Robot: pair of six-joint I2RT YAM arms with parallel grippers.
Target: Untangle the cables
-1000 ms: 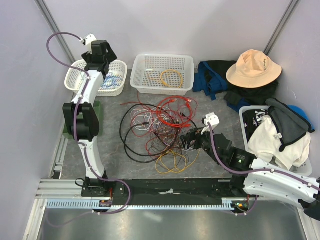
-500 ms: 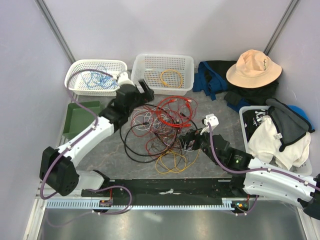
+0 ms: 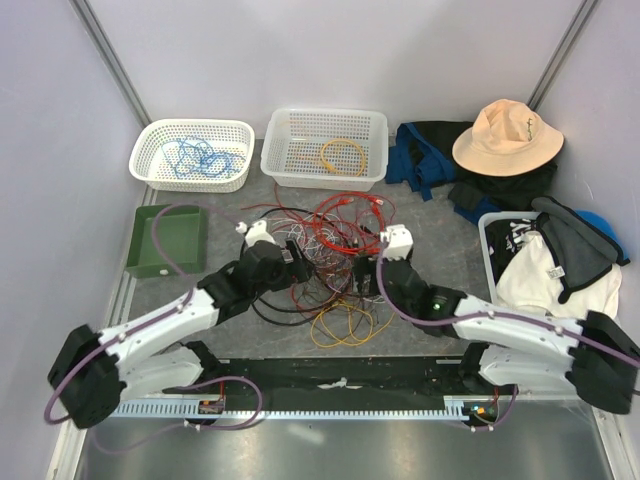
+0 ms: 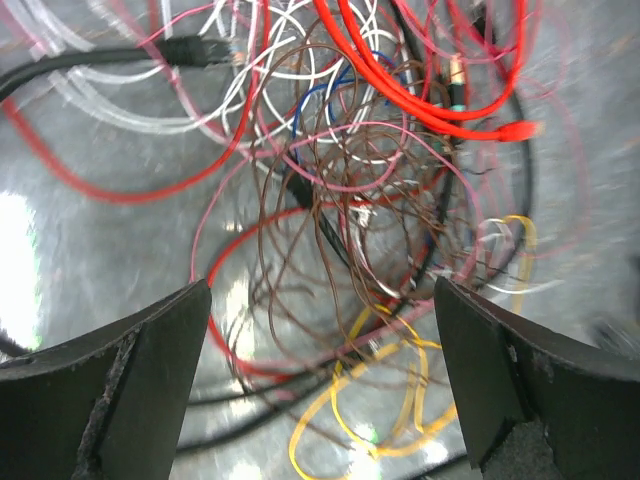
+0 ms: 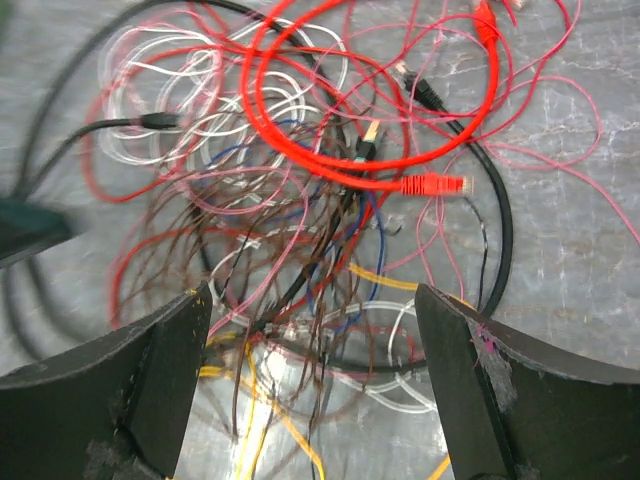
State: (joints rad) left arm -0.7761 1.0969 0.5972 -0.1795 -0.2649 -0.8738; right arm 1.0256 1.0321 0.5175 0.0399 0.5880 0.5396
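Both left tool [image 4: 322, 290] and right tool [image 5: 312, 292] gape over cables [image 3: 345, 225].

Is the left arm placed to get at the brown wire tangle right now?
Probably yes. The left gripper hangs open over the brown wire tangle with nothing between; a red cable overlaps it, so it may snag that.

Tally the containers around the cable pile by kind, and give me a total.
White mesh baskets: 3 (left basket, middle basket, right basket)
Green bin: 1
Total: 4
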